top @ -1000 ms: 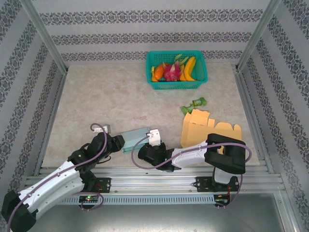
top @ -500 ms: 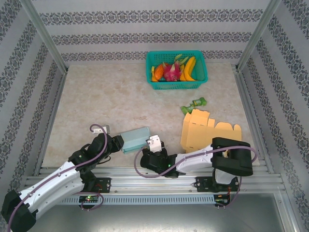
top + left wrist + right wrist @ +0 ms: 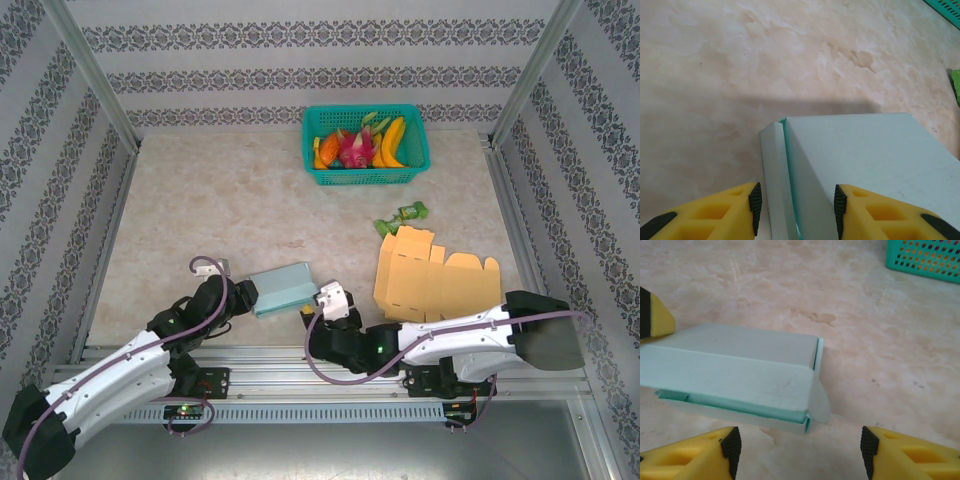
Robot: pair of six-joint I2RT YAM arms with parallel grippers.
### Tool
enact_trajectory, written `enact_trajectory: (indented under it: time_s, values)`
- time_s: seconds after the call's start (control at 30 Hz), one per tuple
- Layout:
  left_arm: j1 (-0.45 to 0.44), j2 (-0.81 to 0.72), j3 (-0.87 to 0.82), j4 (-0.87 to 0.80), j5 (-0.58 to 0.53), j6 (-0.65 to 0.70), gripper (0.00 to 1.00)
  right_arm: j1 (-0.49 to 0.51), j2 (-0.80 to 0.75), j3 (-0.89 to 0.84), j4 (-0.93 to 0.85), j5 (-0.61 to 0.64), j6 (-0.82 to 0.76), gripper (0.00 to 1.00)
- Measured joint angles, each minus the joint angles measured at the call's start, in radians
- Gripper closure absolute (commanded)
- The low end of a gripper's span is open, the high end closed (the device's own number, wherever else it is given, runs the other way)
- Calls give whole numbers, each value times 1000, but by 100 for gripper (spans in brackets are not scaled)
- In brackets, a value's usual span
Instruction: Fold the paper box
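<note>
Overhead, you can't see the fingertips of the left hand [image 3: 244, 293]; its wrist body covers them where it meets the paper box [image 3: 283, 287]. The right arm [image 3: 450, 335] lies over part of the near edge of the orange cardboard [image 3: 435, 280]. What lies in the basket [image 3: 365, 177] is fruit, bananas among it, but the green thing [image 3: 401, 214] beside it is too small to name. From the left wrist, the box runs off the bottom and right edges, and the yellow fingers [image 3: 715, 210] are cut at the bottom. From the right wrist, the box's left end leaves the picture, and the basket is clipped at the top right corner.
</note>
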Motion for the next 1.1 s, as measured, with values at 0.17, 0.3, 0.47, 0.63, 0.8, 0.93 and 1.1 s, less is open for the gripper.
enact_trajectory:
  time_s: [0.17,0.3,0.47,0.63,0.8,0.93,1.1]
  values:
    - [0,19,-2,16,0,0,55,-73,-20,59,-38,-65,-86,30]
    - [0,22,-7,26,0,0,55,-187,-6,108,-38,-157,-135,30]
    - [0,26,-15,32,-1,0,55,-291,79,169,-37,-271,-171,30]
    - [0,43,-24,48,-4,0,55,-336,200,223,-37,-348,-194,30]
    - [-4,79,-48,85,-7,-4,54,-336,297,232,-31,-368,-197,30]
    - [-5,140,-54,113,-8,-4,54,-345,362,232,-19,-374,-193,30]
    - [-5,209,-51,185,-29,-6,53,-366,370,232,7,-377,-185,30]
